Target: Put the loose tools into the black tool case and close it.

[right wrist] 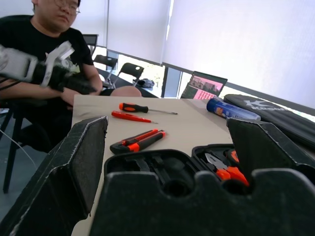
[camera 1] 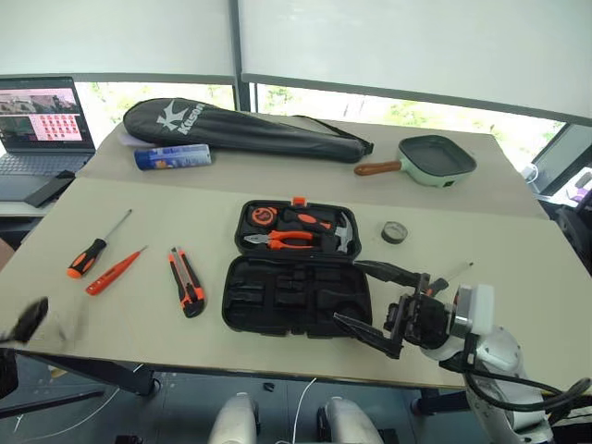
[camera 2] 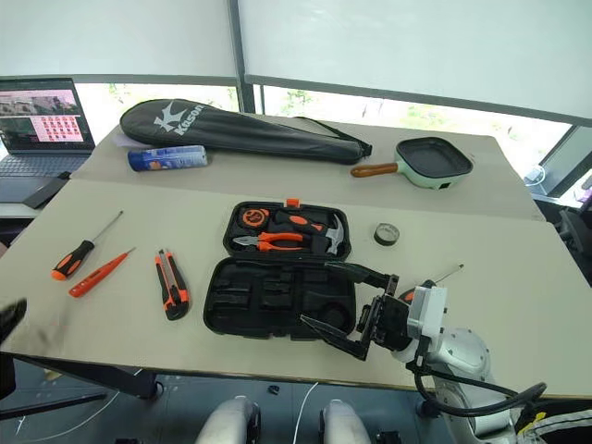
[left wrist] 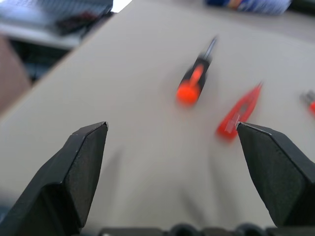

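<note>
Right gripper (camera 1: 377, 310) hovers level, fingers (camera 1: 393, 273) spread.

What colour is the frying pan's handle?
Brown; the pan handle shows best in the left eye view.

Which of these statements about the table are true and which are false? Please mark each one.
1. The black tool case lies open. True.
2. The utility knife already sits inside the case. False: it lies on the table to the left of the case.
3. The right tool holds a screwdriver. False: it is open and empty, by the case's right end.
4. The small tape roll lies on the table to the right of the case. True.
5. The left tool is shut. False: its fingers stand wide apart above the table.
</note>
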Tool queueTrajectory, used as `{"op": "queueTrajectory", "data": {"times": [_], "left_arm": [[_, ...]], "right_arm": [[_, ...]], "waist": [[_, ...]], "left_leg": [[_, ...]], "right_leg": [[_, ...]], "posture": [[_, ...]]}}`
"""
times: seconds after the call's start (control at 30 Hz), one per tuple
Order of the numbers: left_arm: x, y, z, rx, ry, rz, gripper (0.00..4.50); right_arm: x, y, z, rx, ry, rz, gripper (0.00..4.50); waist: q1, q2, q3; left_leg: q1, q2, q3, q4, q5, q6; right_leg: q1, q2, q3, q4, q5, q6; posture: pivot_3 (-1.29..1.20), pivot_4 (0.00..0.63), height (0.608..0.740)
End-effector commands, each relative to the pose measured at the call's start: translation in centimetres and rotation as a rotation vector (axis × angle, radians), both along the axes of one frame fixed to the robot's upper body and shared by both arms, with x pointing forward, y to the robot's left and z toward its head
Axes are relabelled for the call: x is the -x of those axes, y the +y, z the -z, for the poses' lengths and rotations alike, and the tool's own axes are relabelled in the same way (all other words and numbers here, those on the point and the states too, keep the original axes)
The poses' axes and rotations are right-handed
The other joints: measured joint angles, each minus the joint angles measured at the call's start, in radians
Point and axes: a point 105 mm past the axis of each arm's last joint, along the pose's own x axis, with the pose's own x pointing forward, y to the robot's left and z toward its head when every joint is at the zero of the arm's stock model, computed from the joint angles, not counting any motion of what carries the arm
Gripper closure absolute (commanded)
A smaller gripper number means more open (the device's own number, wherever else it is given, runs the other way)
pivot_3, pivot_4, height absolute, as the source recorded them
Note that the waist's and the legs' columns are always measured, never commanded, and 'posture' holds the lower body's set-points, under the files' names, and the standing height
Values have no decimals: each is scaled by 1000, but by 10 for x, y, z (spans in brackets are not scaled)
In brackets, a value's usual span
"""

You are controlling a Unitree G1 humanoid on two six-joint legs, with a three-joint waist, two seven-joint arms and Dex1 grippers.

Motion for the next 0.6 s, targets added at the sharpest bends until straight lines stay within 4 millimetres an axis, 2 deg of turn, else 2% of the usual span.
{"op": "queueTrajectory", "data": {"times": [0.03, 0.07, 0.27, 0.4, 0.5, 0.6], "left_arm": [[-37, -5, -4, -18, 142, 48, 0], [-46, -6, -7, -22, 169, 67, 0], [-84, 13, 11, -55, 309, 33, 0], [-102, 11, 19, -30, 339, 70, 0], [-108, 11, 28, -14, 380, 89, 0], [-110, 9, 35, 17, 393, 113, 687]], "right_arm": [[-12, -3, -19, -67, -5, 49, 24], [-14, -2, -22, -67, -3, 47, 24], [-19, 8, -21, -9, 25, 23, 24], [-17, 13, -21, 18, 20, 5, 24], [-16, 17, -22, 38, 15, -3, 24], [-19, 18, -26, 48, 29, 8, 0]], "waist": [[-5, 1, 1], [-9, 1, 1], [-27, 2, 2], [-22, 2, 2], [-19, 2, 2], [-19, 2, 2]], "left_leg": [[0, -1, 0, 0, 0, 0], [0, -1, 0, 0, 0, 0], [-3, -1, 1, -2, 0, -1], [-8, -1, 1, -2, 0, -2], [-10, -1, 1, -1, 0, -2], [-9, -2, 1, -1, 0, -2]], "right_leg": [[0, 0, 1, 0, 0, 0], [0, 1, 1, 1, 0, 0], [-2, 2, 1, 2, 0, 0], [-6, 5, 0, 2, 0, 0], [-5, 4, 0, 2, 0, 0], [-4, 4, 0, 2, 0, 0]], "posture": [[0, 150, 740], [0, 150, 740], [0, 150, 740], [0, 150, 740], [0, 150, 740], [0, 150, 740]]}}
